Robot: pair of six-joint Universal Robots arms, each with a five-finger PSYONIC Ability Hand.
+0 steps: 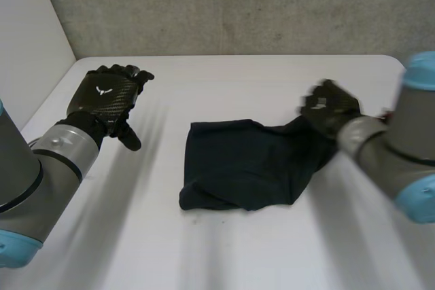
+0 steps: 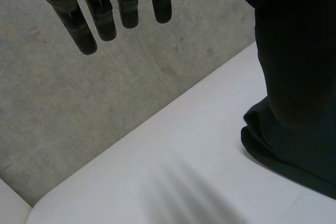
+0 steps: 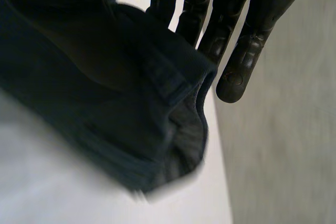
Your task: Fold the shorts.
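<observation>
Dark navy shorts (image 1: 238, 164) lie bunched in the middle of the white table (image 1: 136, 236). Their right end is pulled up off the surface toward my right hand (image 1: 329, 106), which is shut on that edge. In the right wrist view the hemmed edge of the shorts (image 3: 105, 93) is held against the right hand (image 3: 236, 51), with the fingers reaching past it. My left hand (image 1: 105, 96) hovers open over the table's left side, well apart from the cloth. Seen from the left wrist, the left hand (image 2: 100, 14) has straight fingers, and the shorts (image 2: 294, 103) lie off to the side.
A grey concrete wall (image 1: 238, 5) runs behind the table's far edge. A white wall panel (image 1: 27, 39) stands at the left. Bare table surface lies in front of and to the left of the shorts.
</observation>
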